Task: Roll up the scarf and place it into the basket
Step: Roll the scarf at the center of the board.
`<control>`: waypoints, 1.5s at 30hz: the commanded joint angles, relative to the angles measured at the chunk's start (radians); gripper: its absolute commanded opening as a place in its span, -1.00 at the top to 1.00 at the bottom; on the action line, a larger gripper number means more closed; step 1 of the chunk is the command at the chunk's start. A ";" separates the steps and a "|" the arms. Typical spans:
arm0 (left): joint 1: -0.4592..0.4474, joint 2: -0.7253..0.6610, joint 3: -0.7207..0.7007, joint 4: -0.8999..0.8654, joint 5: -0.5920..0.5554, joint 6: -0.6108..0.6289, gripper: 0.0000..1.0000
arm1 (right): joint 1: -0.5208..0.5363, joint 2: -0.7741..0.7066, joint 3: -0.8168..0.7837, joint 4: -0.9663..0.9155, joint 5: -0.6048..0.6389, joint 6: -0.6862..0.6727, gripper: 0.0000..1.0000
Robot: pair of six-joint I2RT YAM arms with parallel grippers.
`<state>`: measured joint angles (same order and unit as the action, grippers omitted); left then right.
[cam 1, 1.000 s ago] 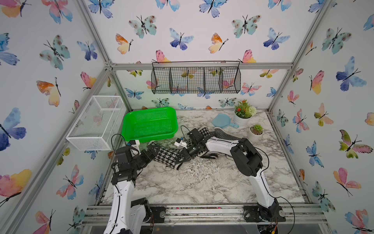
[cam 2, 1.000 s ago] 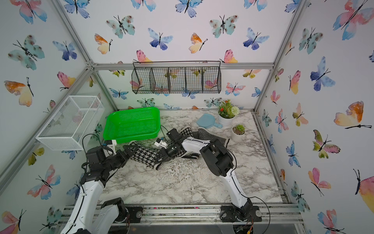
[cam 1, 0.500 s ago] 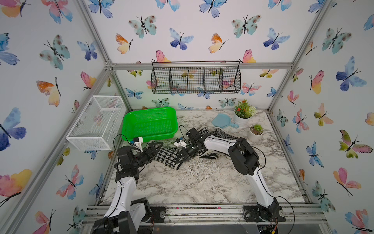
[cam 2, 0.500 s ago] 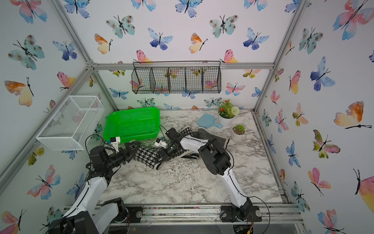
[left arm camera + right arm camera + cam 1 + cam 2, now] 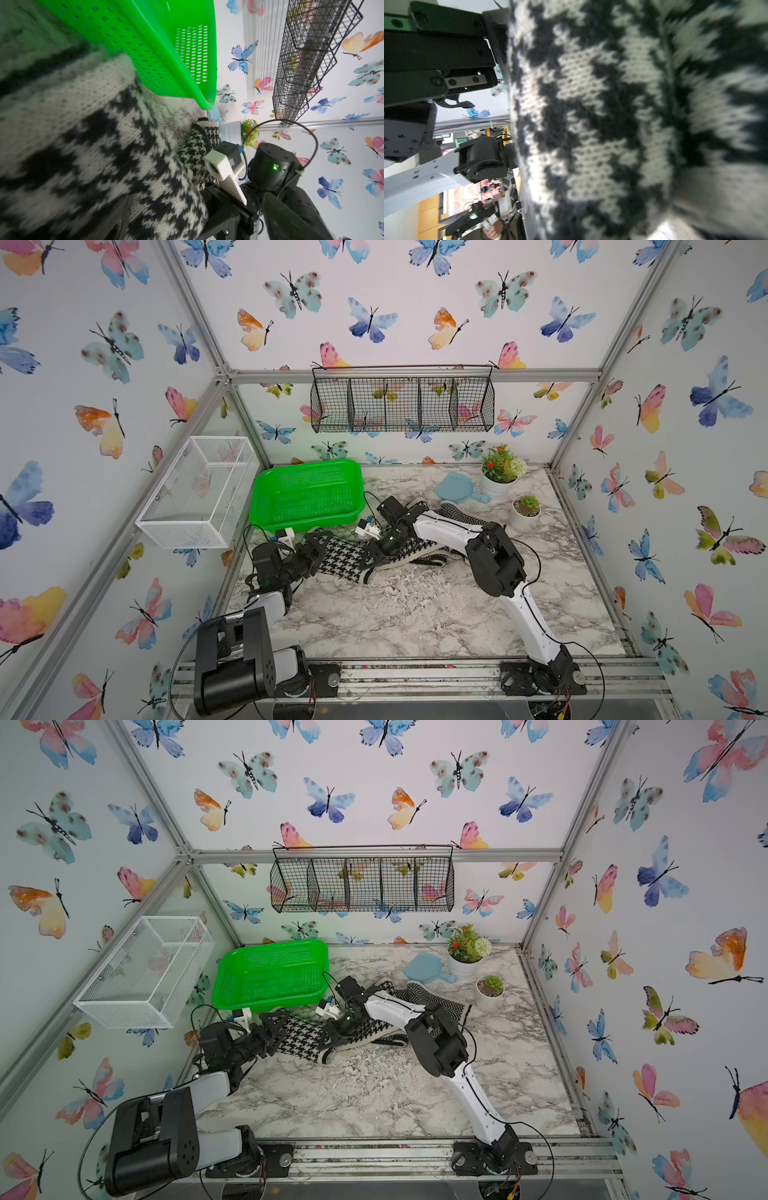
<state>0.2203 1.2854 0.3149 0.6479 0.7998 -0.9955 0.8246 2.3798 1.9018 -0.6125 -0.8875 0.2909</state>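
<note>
The scarf (image 5: 345,560), a black-and-white houndstooth knit, lies on the marble table (image 5: 415,614) just in front of the green basket (image 5: 303,522), outside it. Both top views show it partly hidden by the right arm. A thick, bundled stretch sits between the two grippers. From there a flatter tail with a zigzag pattern runs away to the right and back, ending near the blue scoop (image 5: 455,488). Its long axis goes from the near left to the far right. The bundled part lies roughly along the basket's front wall.

The left gripper (image 5: 322,551) stands at the bundle's left end with its jaws spread wide, one on each side of the knit. It is not closed on the cloth, and the frames do not settle whether the fingers touch it. The right gripper (image 5: 372,558) is down on the bundle's right end. Its jaws are buried against the knit, and whether it holds the cloth or has let go cannot be told.

The left wrist view adds what the top views lack. The basket's (image 5: 145,41) perforated wall rises just beside the scarf (image 5: 104,155). Past it a further fold of houndstooth lies on the marble beside the right arm's wrist. In the right wrist view the scarf (image 5: 612,124) is only blurred stitches filling most of the frame, with the left arm at the edge.

Further out are two potted plants (image 5: 500,472), a black wire rack (image 5: 401,404) on the back wall and a white mesh box (image 5: 199,489) on the left wall.
</note>
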 commanded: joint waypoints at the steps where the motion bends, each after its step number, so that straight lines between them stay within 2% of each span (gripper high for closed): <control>1: -0.003 0.032 -0.005 0.022 -0.123 -0.037 -0.97 | -0.001 -0.043 0.018 -0.049 0.201 -0.041 0.08; 2: -0.003 0.044 0.001 0.008 -0.133 -0.031 -0.97 | 0.002 -0.066 0.022 -0.053 0.253 -0.047 -0.21; 3: -0.005 0.057 0.005 0.002 -0.135 -0.028 -0.97 | 0.006 -0.088 0.022 -0.053 0.295 -0.052 -0.37; 7: -0.007 0.099 0.010 0.001 -0.131 -0.028 -0.97 | 0.044 -0.173 0.010 -0.054 0.457 -0.090 -0.53; 9: -0.008 0.101 0.003 0.000 -0.141 -0.031 -0.97 | 0.083 -0.215 -0.010 -0.040 0.575 -0.114 -0.98; 14: -0.015 0.107 0.007 -0.037 -0.154 -0.029 -0.97 | 0.181 -0.278 -0.090 0.030 0.790 -0.152 -0.96; 20: -0.015 0.105 0.021 -0.054 -0.152 -0.029 -0.98 | 0.195 -0.228 -0.115 0.074 0.730 -0.125 -0.96; 31: -0.015 0.089 0.038 -0.069 -0.127 -0.021 -0.98 | 0.200 -0.153 -0.132 0.122 0.802 -0.167 -0.99; 33: -0.015 0.086 0.037 -0.070 -0.126 -0.019 -0.98 | 0.205 -0.148 -0.141 0.139 0.797 -0.169 -0.92; 36: -0.015 0.088 0.038 -0.073 -0.123 -0.017 -0.98 | 0.208 -0.143 -0.150 0.156 0.754 -0.168 -0.59; 38: -0.015 0.089 0.041 -0.073 -0.118 -0.015 -0.98 | 0.209 -0.148 -0.163 0.167 0.727 -0.169 -0.28; 39: -0.015 0.089 0.043 -0.076 -0.116 -0.014 -0.98 | 0.209 -0.150 -0.169 0.170 0.719 -0.166 -0.06; 41: -0.015 0.085 0.046 -0.084 -0.115 -0.011 -0.98 | 0.209 -0.155 -0.180 0.176 0.690 -0.164 0.17; 45: -0.016 0.067 0.057 -0.112 -0.106 0.001 -0.97 | 0.208 -0.157 -0.186 0.166 0.606 -0.137 0.95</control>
<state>0.2073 1.3724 0.3519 0.5869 0.6872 -1.0245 1.0313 2.2127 1.7340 -0.4427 -0.2020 0.1390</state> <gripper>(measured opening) 0.988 0.076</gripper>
